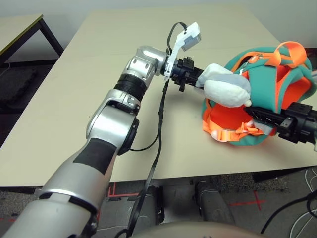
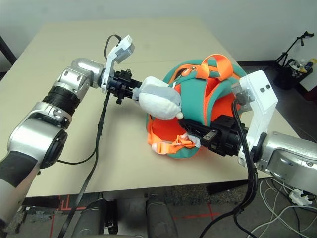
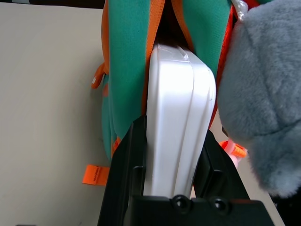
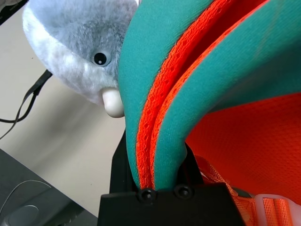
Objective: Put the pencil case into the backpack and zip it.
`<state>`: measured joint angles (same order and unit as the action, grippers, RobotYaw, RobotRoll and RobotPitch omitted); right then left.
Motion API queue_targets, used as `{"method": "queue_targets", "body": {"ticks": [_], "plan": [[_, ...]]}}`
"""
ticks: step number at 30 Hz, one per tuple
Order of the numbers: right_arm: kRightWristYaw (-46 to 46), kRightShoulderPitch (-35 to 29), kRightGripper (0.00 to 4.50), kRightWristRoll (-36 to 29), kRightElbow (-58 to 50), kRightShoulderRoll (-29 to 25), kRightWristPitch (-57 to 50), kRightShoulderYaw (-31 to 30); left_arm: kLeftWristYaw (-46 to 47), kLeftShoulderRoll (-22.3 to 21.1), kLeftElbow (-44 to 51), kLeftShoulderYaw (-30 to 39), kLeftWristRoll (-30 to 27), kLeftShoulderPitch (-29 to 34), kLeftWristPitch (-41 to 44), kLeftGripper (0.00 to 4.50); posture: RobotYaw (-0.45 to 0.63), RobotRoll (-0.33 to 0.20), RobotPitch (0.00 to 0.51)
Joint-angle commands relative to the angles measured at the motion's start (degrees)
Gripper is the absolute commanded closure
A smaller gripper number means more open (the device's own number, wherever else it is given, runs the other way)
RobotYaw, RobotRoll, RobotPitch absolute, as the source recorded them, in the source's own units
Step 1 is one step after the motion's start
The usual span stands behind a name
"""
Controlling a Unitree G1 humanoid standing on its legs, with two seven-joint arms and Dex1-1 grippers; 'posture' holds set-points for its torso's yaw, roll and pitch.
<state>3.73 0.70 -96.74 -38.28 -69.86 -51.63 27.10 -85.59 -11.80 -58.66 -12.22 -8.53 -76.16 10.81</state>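
L gripper [image 3: 171, 188] clamping white pencil case [image 3: 181, 117], pushing its far end into backpack [image 1: 277, 89] opening, R gripper [image 4: 160, 183] pinching backpack's teal-orange edge

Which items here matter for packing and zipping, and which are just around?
Job:
- pencil case, clamped in left gripper, entering the opening
- backpack, its edge pinched by right gripper

Around:
- plush shark hanging from the backpack
- table
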Motion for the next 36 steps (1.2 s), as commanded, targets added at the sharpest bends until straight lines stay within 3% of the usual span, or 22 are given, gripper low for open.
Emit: {"method": "queue_targets", "body": {"ticks": [1,15,16,24,26,28,36], "plan": [[0.4,0.8,4.32,-0.1,-0.9,0.2,0.2,-1.5,-0.3,0.1,-1.7,-0.6,2.4,0.6,-0.9,3.17,-0.23,0.0,0.097],[2.6,4.4,4.32,2.6,1.3,0.7,-0.1,-4.4,1.9,-1.1,-0.7,1.0,3.2,1.4,-1.6,3.04,-0.21,0.0,0.092],[2.8,4.6,4.32,2.8,1.4,0.8,-0.1,-4.6,2.0,-1.4,-0.4,1.4,3.1,1.2,-1.3,2.43,-0.19,0.0,0.093],[4.2,7.0,4.32,4.9,2.5,2.2,-0.6,-6.9,-2.3,-9.2,9.8,3.9,-0.4,0.4,9.2,0.0,-0.16,0.0,0.092],[4.6,7.5,4.32,5.3,2.8,2.5,-0.7,-7.4,-3.0,-11.5,12.7,4.2,-1.0,0.6,12.2,0.1,-0.15,0.0,0.091],[5.0,8.0,4.32,5.8,3.0,2.7,-0.9,-7.8,-2.7,-12.8,14.4,4.7,-1.6,0.7,13.8,0.54,-0.15,0.0,0.091],[5.7,9.4,4.32,7.2,3.5,3.9,-1.4,-8.8,-0.5,-12.5,12.3,4.9,-1.0,0.1,12.2,0.57,-0.15,0.0,0.087]]}}
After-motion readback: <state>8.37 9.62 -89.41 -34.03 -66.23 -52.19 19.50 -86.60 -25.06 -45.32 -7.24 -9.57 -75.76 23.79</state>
